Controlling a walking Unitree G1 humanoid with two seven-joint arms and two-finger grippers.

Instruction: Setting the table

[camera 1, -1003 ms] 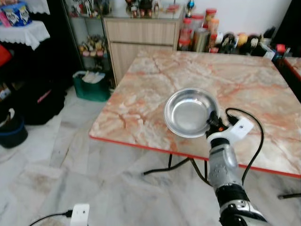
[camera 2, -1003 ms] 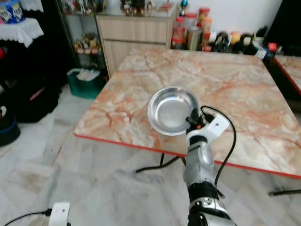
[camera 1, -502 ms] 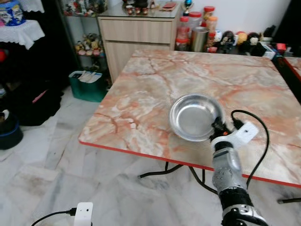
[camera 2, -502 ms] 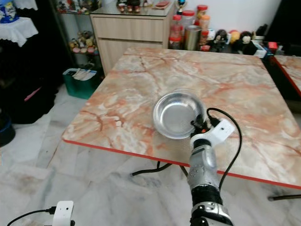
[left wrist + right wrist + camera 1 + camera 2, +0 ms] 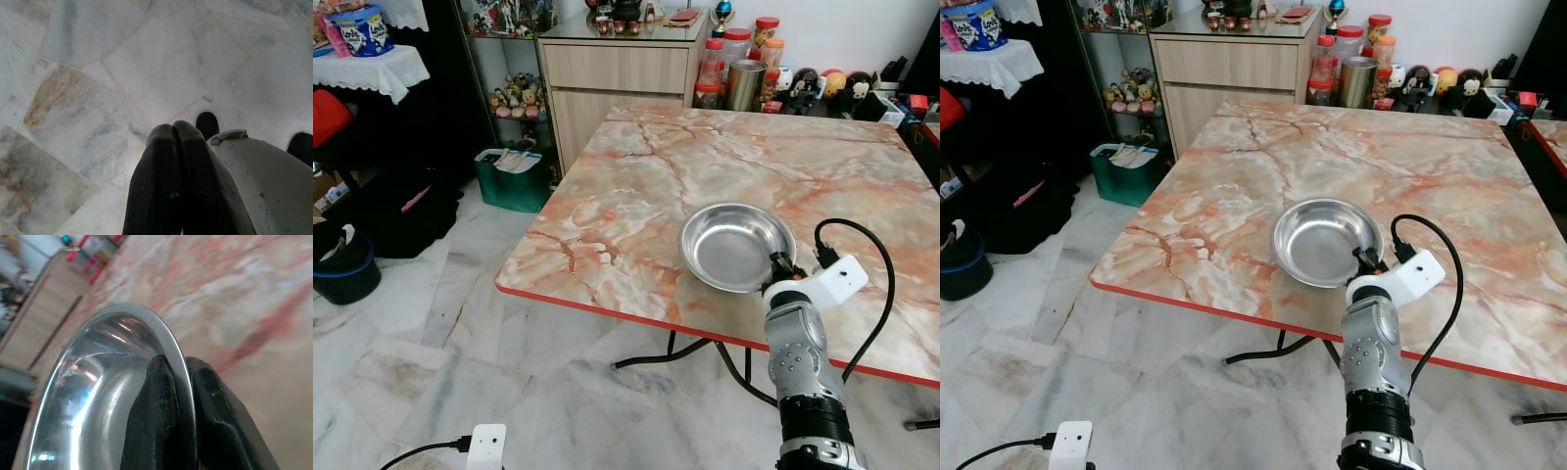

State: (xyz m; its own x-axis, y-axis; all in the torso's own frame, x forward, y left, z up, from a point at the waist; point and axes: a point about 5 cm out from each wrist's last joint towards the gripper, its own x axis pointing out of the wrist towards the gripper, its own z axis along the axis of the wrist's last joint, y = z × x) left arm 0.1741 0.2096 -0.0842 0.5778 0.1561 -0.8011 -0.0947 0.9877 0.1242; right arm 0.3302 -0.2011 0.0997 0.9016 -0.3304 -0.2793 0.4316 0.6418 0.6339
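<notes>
A shiny steel bowl [image 5: 734, 245] hangs low over the pink marble table [image 5: 636, 186], near its front edge. My right gripper [image 5: 776, 266] is shut on the bowl's near rim; in the right wrist view the two black fingers [image 5: 161, 401] pinch the rim of the steel bowl [image 5: 93, 396] between them. Whether the bowl touches the tabletop I cannot tell. My left gripper [image 5: 173, 134] hangs idle over the marble floor with its fingers pressed together and nothing in them.
A wooden cabinet [image 5: 617, 78] and a row of jars and figurines [image 5: 773, 73] stand behind the table. A green bin [image 5: 514, 176], a black bag [image 5: 396, 211] and a dark bucket [image 5: 342, 269] sit on the floor at left. The white thing near my feet is the camera mount on my left gripper.
The camera view shifted as I moved. The bowl in my right gripper has moved further over the table and lower toward its surface.
</notes>
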